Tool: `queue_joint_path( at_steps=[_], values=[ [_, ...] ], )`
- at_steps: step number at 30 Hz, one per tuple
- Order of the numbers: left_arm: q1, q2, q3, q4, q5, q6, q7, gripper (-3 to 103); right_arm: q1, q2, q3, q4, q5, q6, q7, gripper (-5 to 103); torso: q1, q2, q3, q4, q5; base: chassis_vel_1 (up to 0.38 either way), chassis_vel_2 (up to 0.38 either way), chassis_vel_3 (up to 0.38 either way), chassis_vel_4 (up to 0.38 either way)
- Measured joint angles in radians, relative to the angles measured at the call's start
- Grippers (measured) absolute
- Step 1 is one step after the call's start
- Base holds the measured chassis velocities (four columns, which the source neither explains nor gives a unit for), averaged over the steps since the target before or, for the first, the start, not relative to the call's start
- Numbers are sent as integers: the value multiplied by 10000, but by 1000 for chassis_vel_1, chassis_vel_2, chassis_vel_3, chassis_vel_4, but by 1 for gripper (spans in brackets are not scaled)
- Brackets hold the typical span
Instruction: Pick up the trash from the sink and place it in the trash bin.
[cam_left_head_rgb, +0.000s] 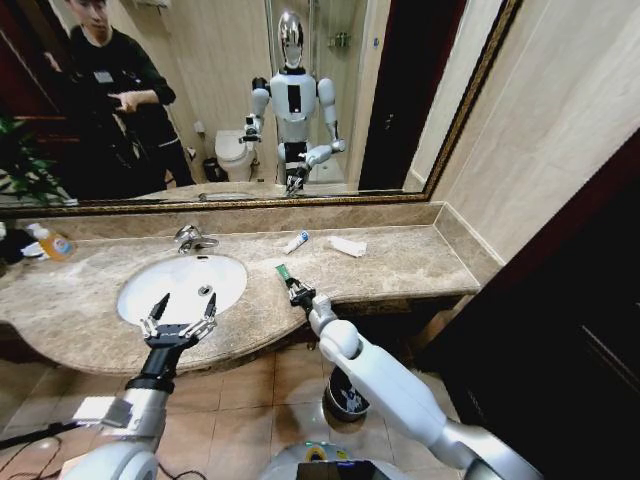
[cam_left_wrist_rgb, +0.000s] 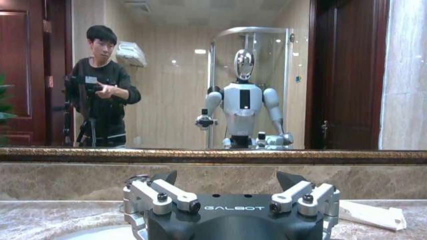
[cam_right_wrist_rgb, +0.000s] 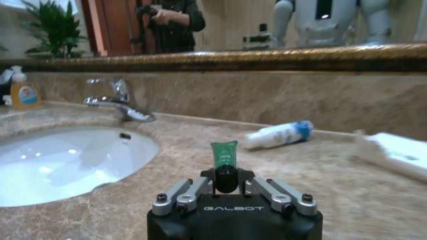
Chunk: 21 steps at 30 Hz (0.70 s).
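Beige marble bench (cam_left_head_rgb: 400, 265) carries the sink (cam_left_head_rgb: 182, 285); right gripper (cam_left_head_rgb: 297, 291) pinches the green tube (cam_left_head_rgb: 284, 272) beside it, ready for lifting. Left gripper (cam_left_head_rgb: 178, 320) waits, jaws wide, near the basin.

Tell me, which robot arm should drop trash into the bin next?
Probably the right. Its end effector is shut on the green tube, and the trash bin sits under that arm. The left end effector hovers open over the sink.

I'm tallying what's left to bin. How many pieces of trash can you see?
3. A dark green tube is clamped in the right gripper over the counter beside the sink. A white tube and a flat white packet lie near the mirror. Others may be hidden.
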<state>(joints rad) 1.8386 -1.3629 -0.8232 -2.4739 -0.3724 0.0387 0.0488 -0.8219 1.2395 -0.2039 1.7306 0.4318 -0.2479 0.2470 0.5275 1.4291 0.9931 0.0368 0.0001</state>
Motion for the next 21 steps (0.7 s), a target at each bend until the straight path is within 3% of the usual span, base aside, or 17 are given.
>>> queue_joint_path(
  at_steps=[7,12,21],
  values=[
    [0,0,0,1,0,0,0,100,-1975,-1386,1345,2111,49,214,-452,19,-1,2,-1,-3,0,0,0,0,0],
    [0,0,-1,0,0,0,-1,100,-3252,-1837,1997,3190,127,482,-491,19,0,2,-1,1,1,0,0,0,0],
    [1,0,0,0,0,0,0,100,-5861,-1961,2980,4321,-307,1277,-456,19,-2,2,-2,-1,1,0,0,0,0]
  ],
)
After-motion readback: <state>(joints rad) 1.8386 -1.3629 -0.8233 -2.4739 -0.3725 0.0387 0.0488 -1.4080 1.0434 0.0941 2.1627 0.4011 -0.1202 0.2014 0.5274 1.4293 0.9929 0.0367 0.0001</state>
